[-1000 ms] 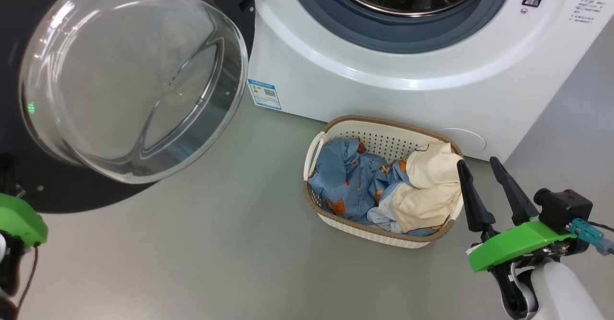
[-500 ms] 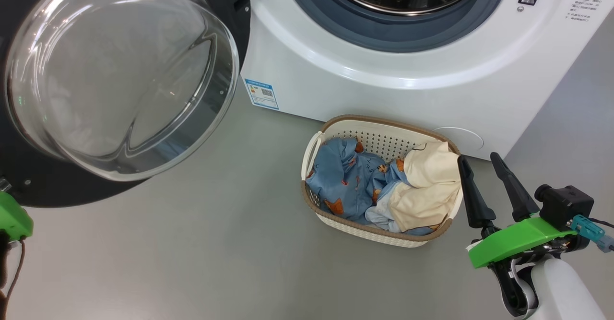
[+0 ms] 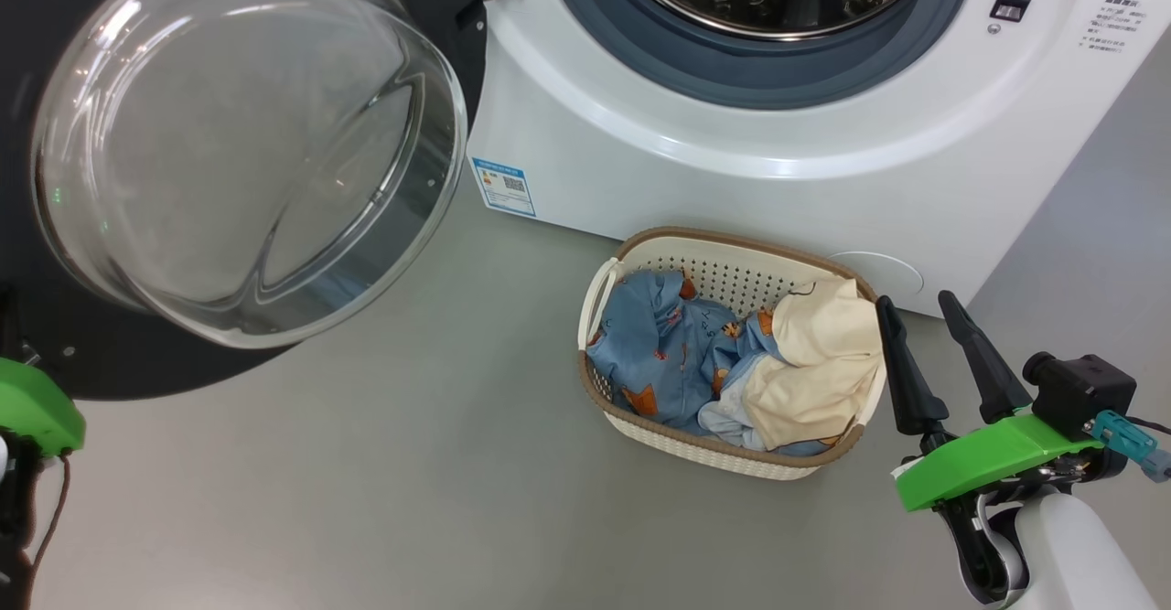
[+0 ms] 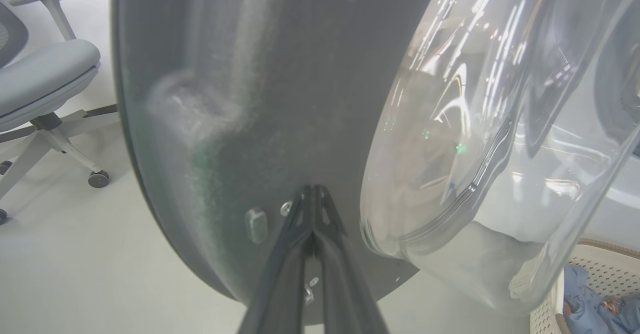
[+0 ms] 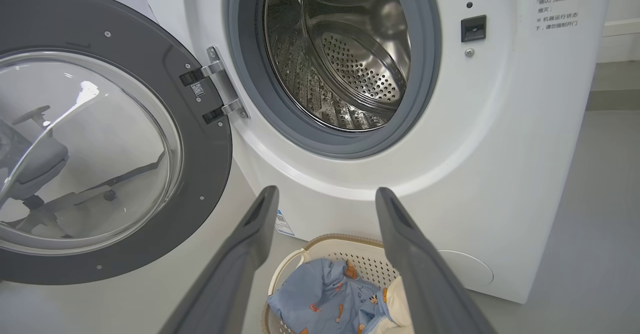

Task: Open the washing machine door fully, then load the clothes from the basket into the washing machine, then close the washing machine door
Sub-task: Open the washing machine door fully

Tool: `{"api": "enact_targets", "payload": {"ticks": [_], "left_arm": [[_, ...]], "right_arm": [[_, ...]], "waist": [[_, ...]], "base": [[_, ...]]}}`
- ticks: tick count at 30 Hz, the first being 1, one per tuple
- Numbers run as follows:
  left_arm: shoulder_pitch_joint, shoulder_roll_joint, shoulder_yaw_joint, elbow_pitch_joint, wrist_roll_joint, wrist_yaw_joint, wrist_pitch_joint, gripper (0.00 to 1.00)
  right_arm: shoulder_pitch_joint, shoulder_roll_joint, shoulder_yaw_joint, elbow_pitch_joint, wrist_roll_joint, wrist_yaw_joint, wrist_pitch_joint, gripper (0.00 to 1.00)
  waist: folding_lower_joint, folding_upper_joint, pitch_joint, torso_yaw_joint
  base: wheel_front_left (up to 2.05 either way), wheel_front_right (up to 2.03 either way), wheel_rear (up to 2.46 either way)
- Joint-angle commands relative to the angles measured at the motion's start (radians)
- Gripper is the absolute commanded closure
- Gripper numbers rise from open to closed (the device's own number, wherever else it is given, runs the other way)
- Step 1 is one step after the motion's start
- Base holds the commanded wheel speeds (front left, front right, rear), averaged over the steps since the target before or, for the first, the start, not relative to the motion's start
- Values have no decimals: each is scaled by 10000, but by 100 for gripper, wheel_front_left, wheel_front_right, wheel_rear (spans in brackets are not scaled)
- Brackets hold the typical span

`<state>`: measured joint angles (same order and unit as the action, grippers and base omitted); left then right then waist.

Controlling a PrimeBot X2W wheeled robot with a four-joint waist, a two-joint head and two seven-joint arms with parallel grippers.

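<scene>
Plainly swung wide: washing machine door (image 3: 247, 153), out to the left of the washing machine (image 3: 732, 171), glass bowl bulging outward, steel drum (image 5: 350, 53) exposed behind the grey gasket (image 3: 750, 80). Left gripper (image 4: 312, 191) pinched fully together on nothing, tips at the dark inner face of the door's rim, just beside the bowl; whether touching it, impossible to tell. Right gripper (image 3: 915, 301) spread apart and empty, fingers pointing toward the washer, just right of the basket (image 3: 714, 453). Basket on the grey floor (image 3: 412, 482), just in front of the machine and below its opening. Inside it, the clothes (image 3: 723, 354): light blue printed cloth (image 3: 654, 354) on the left, cream-yellow cloth (image 3: 814, 354) on the right, heaped up to the rim. Beyond the door, in the left wrist view, a grey office chair (image 4: 40, 73).
</scene>
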<state>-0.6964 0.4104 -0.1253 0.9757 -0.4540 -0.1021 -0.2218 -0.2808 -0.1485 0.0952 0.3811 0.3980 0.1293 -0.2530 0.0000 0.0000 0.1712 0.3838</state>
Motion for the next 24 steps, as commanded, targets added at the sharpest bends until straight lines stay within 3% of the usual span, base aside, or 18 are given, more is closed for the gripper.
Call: {"api": "enact_targets", "payload": {"ticks": [1, 9, 10, 11, 12, 24], "left_arm": [[-164, 559, 259, -223, -35, 6, -172, 100], [519, 326, 282, -1001, -207, -58, -331, 100], [638, 287, 295, -1173, -216, -38, -343, 75], [756, 248, 313, -1373, -229, -27, -354, 31], [876, 201, 339, -1582, -250, -12, -363, 0], [2789, -603, 345, -5039, -353, 580, -391, 0]], "right_arm": [[-39, 82, 156, -240, 24, 14, -88, 0], [89, 66, 116, -278, 49, 14, -88, 0], [108, 57, 110, -291, 52, 14, -88, 0], [129, 46, 105, -301, 54, 14, -88, 0], [149, 33, 99, -310, 55, 14, -88, 0], [268, -25, 308, -446, 47, 14, -88, 0]], "waist": [[0, 0, -37, 13], [0, 0, -257, 73], [0, 0, -279, 82], [0, 0, -300, 92], [0, 0, -318, 101], [0, 0, -573, -425]], "base": [[0, 0, 0], [0, 0, 0], [0, 0, 0], [0, 0, 0], [0, 0, 0], [0, 0, 0]]}}
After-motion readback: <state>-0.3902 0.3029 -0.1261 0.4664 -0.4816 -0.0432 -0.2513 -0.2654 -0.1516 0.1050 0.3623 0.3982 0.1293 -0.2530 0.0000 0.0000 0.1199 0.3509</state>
